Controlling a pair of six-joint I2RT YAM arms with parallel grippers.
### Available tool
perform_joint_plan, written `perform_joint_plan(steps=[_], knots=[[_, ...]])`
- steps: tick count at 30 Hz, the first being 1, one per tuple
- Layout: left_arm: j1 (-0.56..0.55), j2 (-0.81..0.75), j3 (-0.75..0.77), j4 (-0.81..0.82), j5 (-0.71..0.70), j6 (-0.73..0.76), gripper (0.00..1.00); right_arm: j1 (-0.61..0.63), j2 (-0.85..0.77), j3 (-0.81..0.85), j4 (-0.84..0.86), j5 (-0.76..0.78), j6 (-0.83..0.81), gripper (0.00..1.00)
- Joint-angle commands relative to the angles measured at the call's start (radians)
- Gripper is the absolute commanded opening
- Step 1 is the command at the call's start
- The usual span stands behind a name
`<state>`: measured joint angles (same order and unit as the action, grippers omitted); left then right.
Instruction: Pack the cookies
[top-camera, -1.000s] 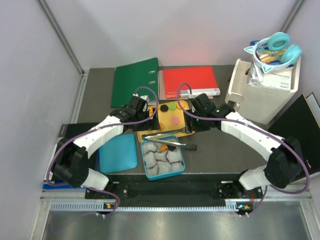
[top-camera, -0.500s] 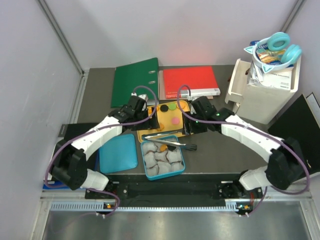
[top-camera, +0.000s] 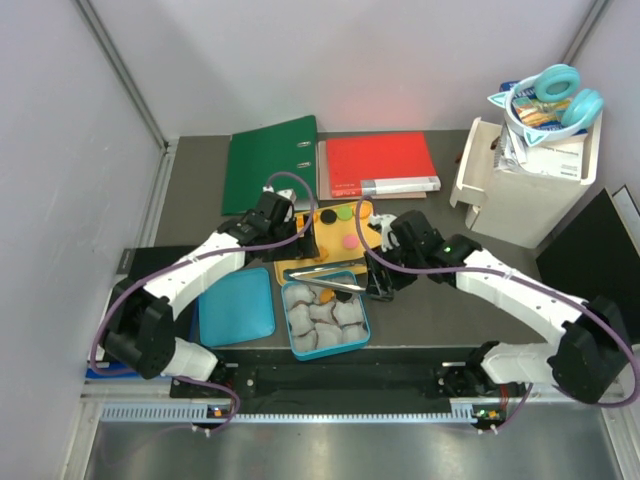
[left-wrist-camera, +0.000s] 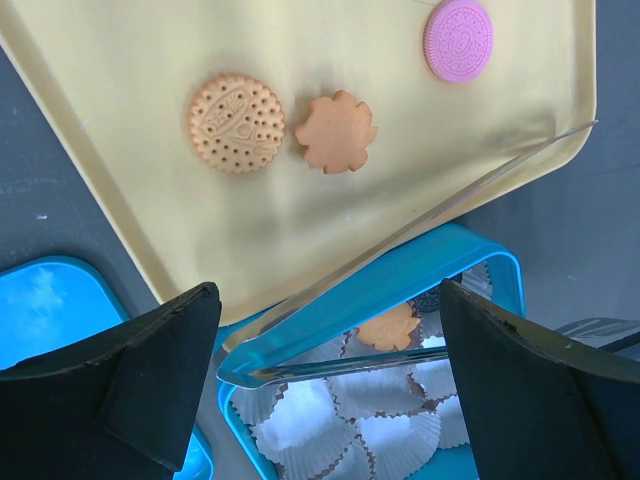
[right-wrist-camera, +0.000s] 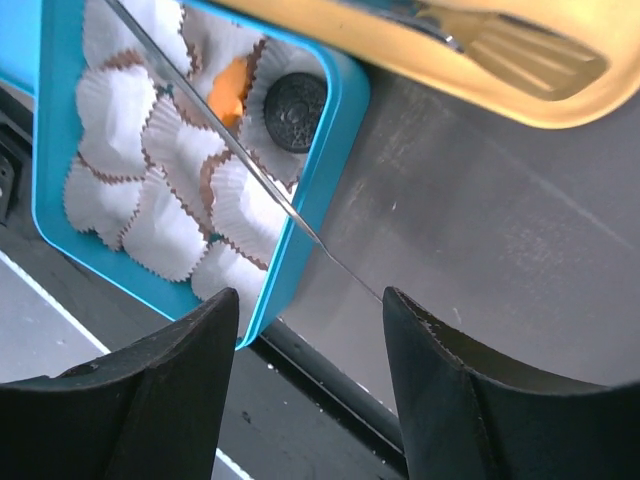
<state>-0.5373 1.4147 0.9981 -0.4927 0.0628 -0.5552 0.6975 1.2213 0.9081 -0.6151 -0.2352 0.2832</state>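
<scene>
A yellow tray (top-camera: 328, 256) holds cookies: black (top-camera: 327, 215), green (top-camera: 343, 212) and pink (top-camera: 349, 241). The left wrist view shows a round orange cookie (left-wrist-camera: 237, 122), a flower-shaped orange one (left-wrist-camera: 336, 132) and the pink one (left-wrist-camera: 459, 40) on it. A blue box (top-camera: 330, 352) of white paper cups holds an orange cookie (right-wrist-camera: 232, 80) and a black cookie (right-wrist-camera: 295, 98). Metal tongs (top-camera: 335, 284) lie across the box and the tray's edge. My left gripper (top-camera: 308, 243) is open above the tray's near edge. My right gripper (top-camera: 381, 283) is open and empty by the tongs' right end.
A blue lid (top-camera: 236, 307) lies left of the box. A green binder (top-camera: 270, 163) and a red folder (top-camera: 378, 165) lie at the back. A white bin (top-camera: 525, 190) with teal headphones (top-camera: 560, 95) stands at the right.
My right gripper has moved off the tray's right side, nearer and down to the tongs' right end beside the box. The left arm has hardly moved.
</scene>
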Motion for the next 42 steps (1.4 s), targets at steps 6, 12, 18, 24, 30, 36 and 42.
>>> perform_joint_plan(steps=[6,12,18,24,30,36,42], knots=[[0.002,0.01,0.031,0.019,-0.003,0.001,0.95,0.033,0.106,0.006,0.069,-0.027,-0.039,0.5],[0.002,0.009,0.028,0.014,-0.006,0.001,0.95,0.034,0.147,0.015,0.063,-0.042,-0.052,0.47],[0.002,0.007,0.022,0.019,-0.008,-0.002,0.95,0.037,0.155,0.023,0.08,0.011,-0.039,0.54],[0.002,0.009,0.019,0.029,-0.001,-0.006,0.93,0.036,0.155,0.04,0.094,0.039,-0.036,0.52],[0.002,0.015,0.03,0.032,0.008,-0.011,0.92,0.037,0.176,0.06,0.103,0.059,-0.036,0.43],[0.002,0.017,0.04,0.028,0.003,-0.006,0.92,0.037,0.181,0.071,0.098,0.057,-0.042,0.24],[0.002,0.013,0.054,0.023,-0.008,-0.006,0.92,0.036,0.17,0.124,0.077,0.069,-0.039,0.08]])
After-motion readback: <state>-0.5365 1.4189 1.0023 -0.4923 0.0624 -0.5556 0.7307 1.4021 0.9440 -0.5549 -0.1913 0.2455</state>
